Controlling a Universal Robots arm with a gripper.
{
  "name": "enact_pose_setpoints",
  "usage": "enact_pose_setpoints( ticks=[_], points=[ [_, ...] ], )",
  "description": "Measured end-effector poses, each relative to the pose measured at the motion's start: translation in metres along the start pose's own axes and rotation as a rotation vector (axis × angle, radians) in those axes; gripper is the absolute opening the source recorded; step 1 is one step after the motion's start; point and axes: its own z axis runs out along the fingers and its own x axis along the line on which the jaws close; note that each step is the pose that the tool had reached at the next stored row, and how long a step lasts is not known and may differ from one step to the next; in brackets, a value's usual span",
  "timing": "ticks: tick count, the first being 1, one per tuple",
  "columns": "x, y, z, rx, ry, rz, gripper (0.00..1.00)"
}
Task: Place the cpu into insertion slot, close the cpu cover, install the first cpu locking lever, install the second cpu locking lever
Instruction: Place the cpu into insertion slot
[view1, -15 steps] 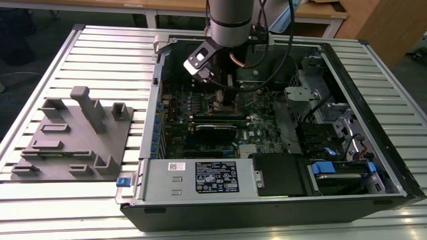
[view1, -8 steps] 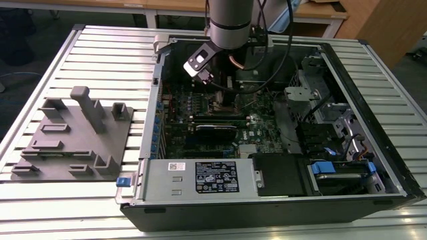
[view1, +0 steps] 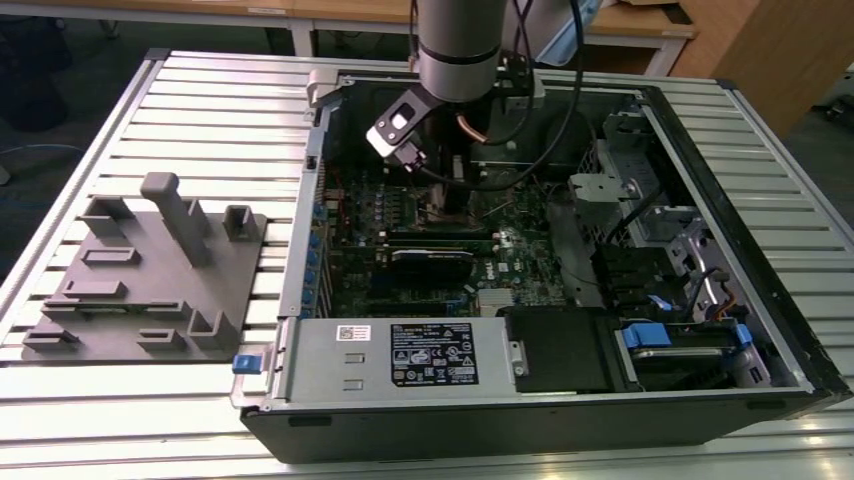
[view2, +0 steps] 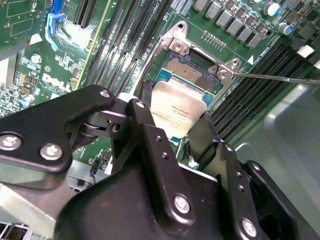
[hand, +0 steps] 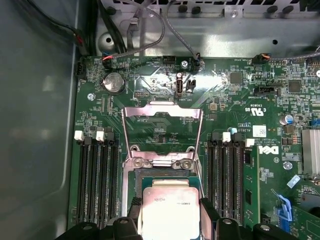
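1. Found the arm (view1: 461, 45) standing down into an open computer case (view1: 534, 430) on a slatted table (view1: 200, 100), with a grey fixture plate (view1: 147, 280) just beside the case on the exterior view's left
2. Clamped the cpu (view2: 172, 117) by two opposite edges in the gripper (view2: 176, 107), black fingers (view2: 205, 132) narrowed to the chip's width, as seen in both wrist views
3. Held the chip with its silver-grey top facing the wrist cameras, over the near part of the insertion slot (view2: 186, 65); could not tell whether chip and socket touched
4. Left a strip of the slot's contact field bare beyond the chip's far edge
5. Showed the cpu cover (hand: 162, 111) open in the first wrist view, raised from its hinge at the slot's far side and apart from the chip
6. Showed a thin lever rod (view2: 275, 77) reaching out from a silvery corner bracket of the slot
7. Flanked the slot with black memory slots (hand: 97, 180) on both sides, all set on the green motherboard (hand: 230, 107)
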Motion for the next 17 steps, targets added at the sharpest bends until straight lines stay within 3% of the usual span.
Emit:
enact_pose_setpoints(
  ticks=[17],
  points=[
    [0.0033, -0.0017, 0.0064, 0.0000, 0.0031, 0.001, 0.54]
  ],
)
